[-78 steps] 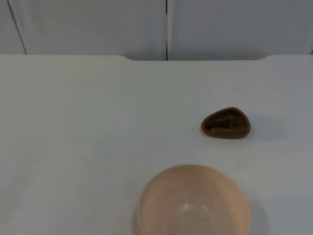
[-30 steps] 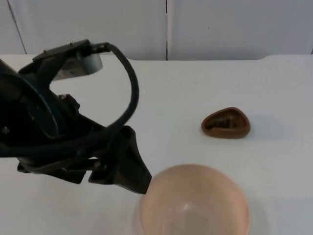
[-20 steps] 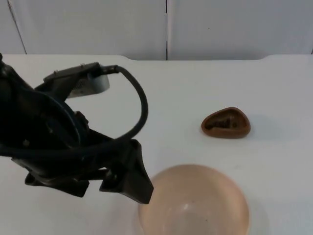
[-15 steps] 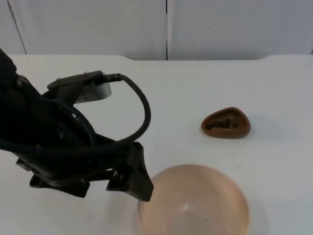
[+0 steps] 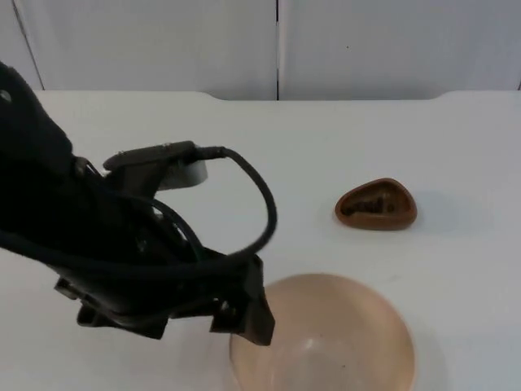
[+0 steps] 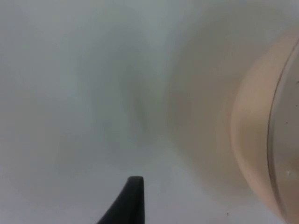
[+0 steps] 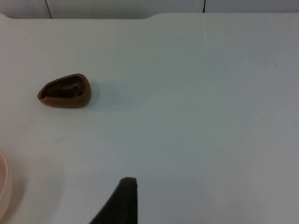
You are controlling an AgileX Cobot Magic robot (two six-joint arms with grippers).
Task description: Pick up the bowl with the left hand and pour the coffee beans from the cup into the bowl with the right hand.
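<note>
**Left gripper at the bowl's rim, cup standing apart**

In the top view the left gripper (image 5: 248, 314) is low over the table (image 5: 342, 138), at the near-left edge of the bowl (image 5: 326, 338). Its dark finger tip overlaps the bowl's rim on that side; whether it touches the rim or hangs just above it cannot be told. The fingers are apart, though the arm's bulk covers most of them.

The bowl is pale peach, upright, and sits at the near edge of the table. In the left wrist view its outer wall and rim (image 6: 266, 140) curve close by, with one black fingertip (image 6: 131, 200) over the white table beside it.

The cup (image 5: 376, 204) is small, brown and roughly triangular in outline, upright on the table, well apart from the bowl and farther back to the right. Dark contents show inside it. The right wrist view shows the cup (image 7: 64, 90) on the table, with a sliver of the bowl's rim (image 7: 3, 186) nearer and one black fingertip (image 7: 124, 200) of the right gripper well clear of both; this arm waits, and the state of its fingers cannot be told.

A grey wall (image 5: 163, 41) closes the table's far side.
</note>
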